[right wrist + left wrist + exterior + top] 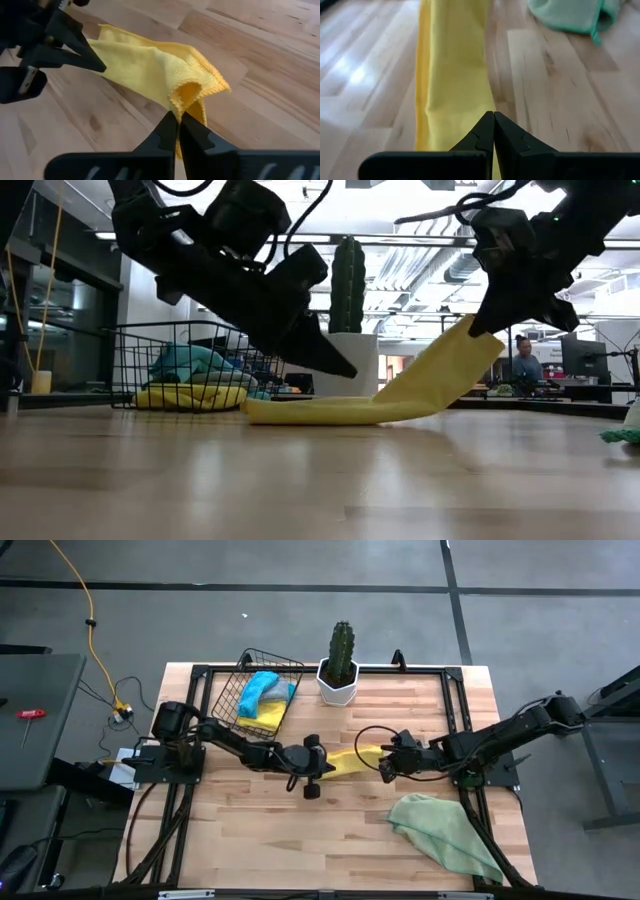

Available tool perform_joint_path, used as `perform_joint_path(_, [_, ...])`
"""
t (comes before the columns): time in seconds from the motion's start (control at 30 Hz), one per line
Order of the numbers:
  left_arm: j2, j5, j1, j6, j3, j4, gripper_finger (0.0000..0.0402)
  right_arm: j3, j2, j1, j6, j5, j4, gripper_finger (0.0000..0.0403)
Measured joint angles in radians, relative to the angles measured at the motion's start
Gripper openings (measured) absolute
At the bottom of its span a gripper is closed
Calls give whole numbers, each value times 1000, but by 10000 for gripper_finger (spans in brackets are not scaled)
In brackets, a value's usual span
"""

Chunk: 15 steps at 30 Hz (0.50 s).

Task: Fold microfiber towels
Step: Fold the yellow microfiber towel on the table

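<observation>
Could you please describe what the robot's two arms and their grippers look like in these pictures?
Both arms are dark, near-black, built of jointed segments with rounded housings. The left gripper and the right gripper each end in two matte black fingers that taper to a fine point. A thin black cable loops beside the right arm's wrist. No markings or labels are legible on either arm.

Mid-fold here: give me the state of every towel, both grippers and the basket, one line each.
yellow towel: folded into a strip on the table, one end lifted.
left gripper: shut, at the strip's flat end.
right gripper: shut on the raised end.
pale green towel: crumpled, unfolded.
wire basket: holds blue and yellow towels, bunched.
</observation>
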Motion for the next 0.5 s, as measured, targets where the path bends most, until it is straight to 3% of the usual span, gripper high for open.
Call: perform_joint_path(0.5, [-22, -52, -21, 34, -79, -86, 0, 0, 0, 0, -11, 11, -17, 0])
